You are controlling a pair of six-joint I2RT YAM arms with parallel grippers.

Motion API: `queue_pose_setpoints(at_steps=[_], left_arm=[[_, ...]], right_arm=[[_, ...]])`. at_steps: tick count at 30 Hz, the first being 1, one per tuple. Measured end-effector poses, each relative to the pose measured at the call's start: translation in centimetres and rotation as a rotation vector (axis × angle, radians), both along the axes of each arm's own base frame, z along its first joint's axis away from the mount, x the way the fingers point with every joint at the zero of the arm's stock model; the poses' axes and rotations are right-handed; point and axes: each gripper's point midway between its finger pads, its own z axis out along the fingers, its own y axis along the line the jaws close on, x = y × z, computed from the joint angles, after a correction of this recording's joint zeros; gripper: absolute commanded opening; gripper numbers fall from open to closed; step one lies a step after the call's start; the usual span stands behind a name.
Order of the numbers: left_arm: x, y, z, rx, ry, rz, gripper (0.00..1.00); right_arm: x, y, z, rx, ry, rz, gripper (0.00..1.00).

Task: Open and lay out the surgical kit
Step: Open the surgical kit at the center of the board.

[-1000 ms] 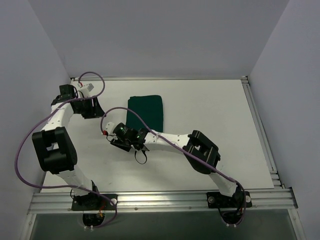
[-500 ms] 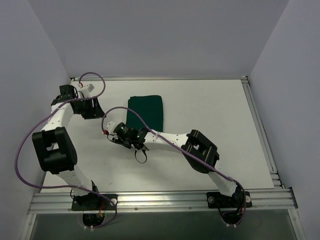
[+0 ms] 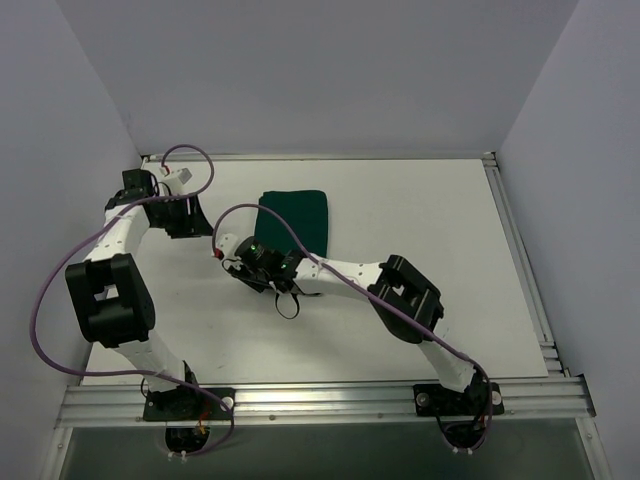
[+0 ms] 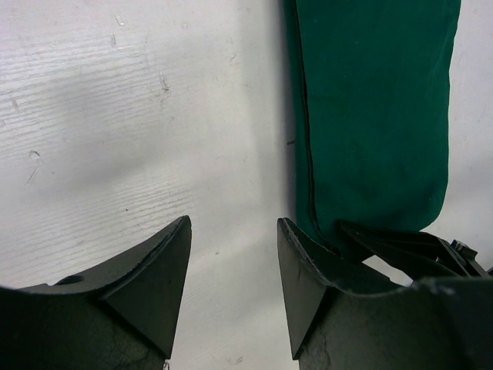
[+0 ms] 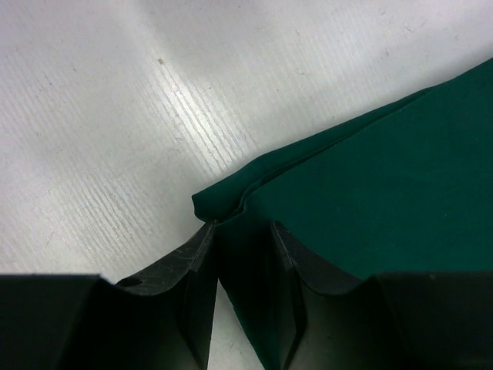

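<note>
Surgical kit [image 3: 296, 218] folded shut; right end effector [image 5: 243, 231] pinching its corner; left end effector [image 4: 233, 231] released.

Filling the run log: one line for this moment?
right gripper: shut on green wrap corner | left gripper: open, empty, beside wrap | wrap: folded, flat on table

1. The surgical kit [image 3: 297, 212] is a dark green cloth bundle, folded shut into a flat rectangle, with layered edges showing.
2. It lies on the white surface [image 3: 450, 280], toward 11 o'clock of centre.
3. Its 7 o'clock corner sits pinched between the right gripper's [image 5: 241, 231] fingers.
</note>
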Motion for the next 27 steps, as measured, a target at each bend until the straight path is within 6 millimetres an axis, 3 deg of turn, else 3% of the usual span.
queue_pose_setpoints(at_steps=[7,9,14,21,24,27], left_arm=[[0.0,-0.4,0.0,0.001,0.000,-0.010,0.57],[0.0,-0.5,0.0,0.001,0.000,-0.013,0.57],[0.0,-0.8,0.0,0.003,0.001,-0.019,0.57],[-0.4,-1.3,-0.2,0.018,0.003,-0.052,0.54],[-0.7,-2.0,-0.2,0.037,-0.006,-0.097,0.54],[-1.1,-3.6,0.2,0.083,-0.040,-0.178,0.55]], right_arm=[[0.2,-0.5,0.8,0.035,0.007,-0.012,0.31],[0.5,-0.5,1.2,0.046,0.003,-0.018,0.27],[1.2,-1.0,1.8,0.072,0.001,-0.037,0.00],[2.3,-1.9,2.0,0.109,0.003,-0.108,0.00],[3.1,-4.2,2.6,0.152,0.003,-0.218,0.00],[4.3,-9.4,3.8,0.229,0.004,-0.416,0.00]])
